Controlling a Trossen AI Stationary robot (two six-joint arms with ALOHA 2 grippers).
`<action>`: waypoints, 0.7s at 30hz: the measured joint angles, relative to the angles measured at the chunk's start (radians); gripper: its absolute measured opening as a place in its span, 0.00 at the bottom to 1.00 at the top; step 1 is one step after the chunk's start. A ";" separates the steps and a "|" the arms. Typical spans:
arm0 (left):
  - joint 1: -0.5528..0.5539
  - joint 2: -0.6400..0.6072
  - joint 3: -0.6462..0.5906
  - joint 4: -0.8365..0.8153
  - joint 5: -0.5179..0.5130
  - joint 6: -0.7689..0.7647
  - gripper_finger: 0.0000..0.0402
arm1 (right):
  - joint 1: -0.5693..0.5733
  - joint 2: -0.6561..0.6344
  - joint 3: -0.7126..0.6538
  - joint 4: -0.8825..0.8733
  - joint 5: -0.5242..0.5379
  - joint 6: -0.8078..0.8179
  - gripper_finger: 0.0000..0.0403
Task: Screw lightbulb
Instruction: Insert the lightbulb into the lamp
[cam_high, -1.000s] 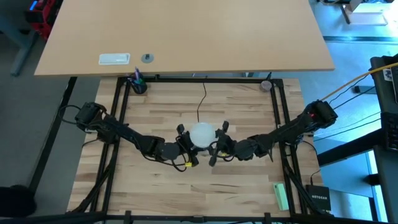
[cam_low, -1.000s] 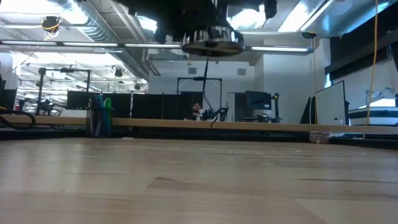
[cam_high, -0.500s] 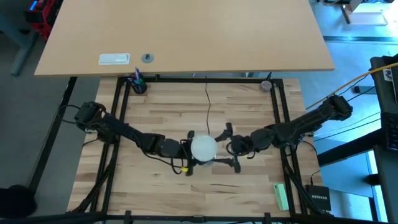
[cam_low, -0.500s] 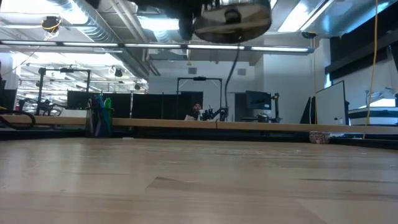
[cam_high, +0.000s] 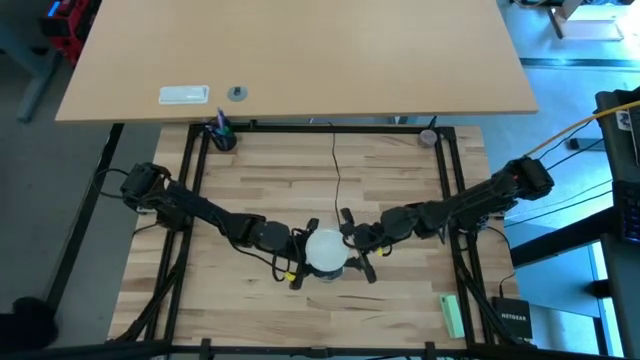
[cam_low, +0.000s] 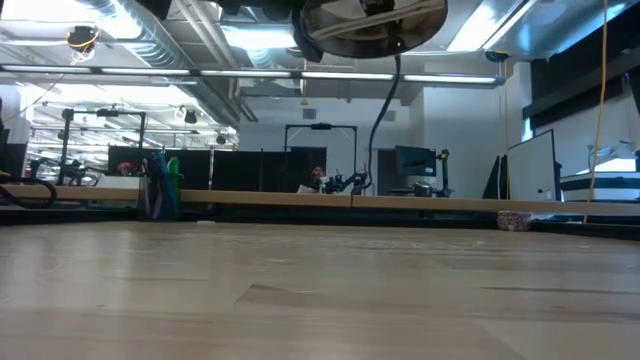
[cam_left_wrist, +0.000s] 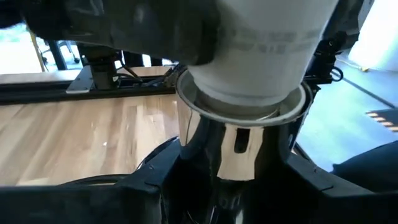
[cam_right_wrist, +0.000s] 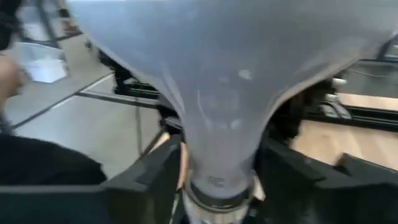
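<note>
The lightbulb (cam_high: 326, 250) is being threaded into the socket (cam_left_wrist: 241, 140), itself clamped in the left hand (cam_high: 297, 255). The right hand (cam_high: 352, 248) is closed about the bulb's neck; a further turn is judged necessary.

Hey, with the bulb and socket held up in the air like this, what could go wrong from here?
The lightbulb and metal socket hang well above the table; a slip of the left gripper or right gripper could drop them. The black cord trails across the table and may snag or tug as the bulb turns.

Frosted white lightbulb (cam_high: 326, 249), pale grey neck. Shiny silver socket (cam_left_wrist: 239, 146), thin black cord (cam_high: 336, 165). Pale striped wood table (cam_high: 380, 165), black frame. Light green block (cam_high: 452, 314) at four o'clock. Dark arms.
</note>
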 joint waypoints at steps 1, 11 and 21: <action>0.003 0.000 0.000 -0.002 -0.004 -0.007 0.42 | 0.000 0.000 0.000 -0.002 0.026 0.000 0.41; -0.004 0.001 -0.001 -0.058 -0.323 -0.040 0.42 | 0.044 -0.019 0.002 -0.115 0.371 0.011 0.33; -0.018 0.002 0.011 -0.044 -0.540 -0.056 0.42 | 0.102 0.036 0.006 -0.061 0.848 0.104 0.33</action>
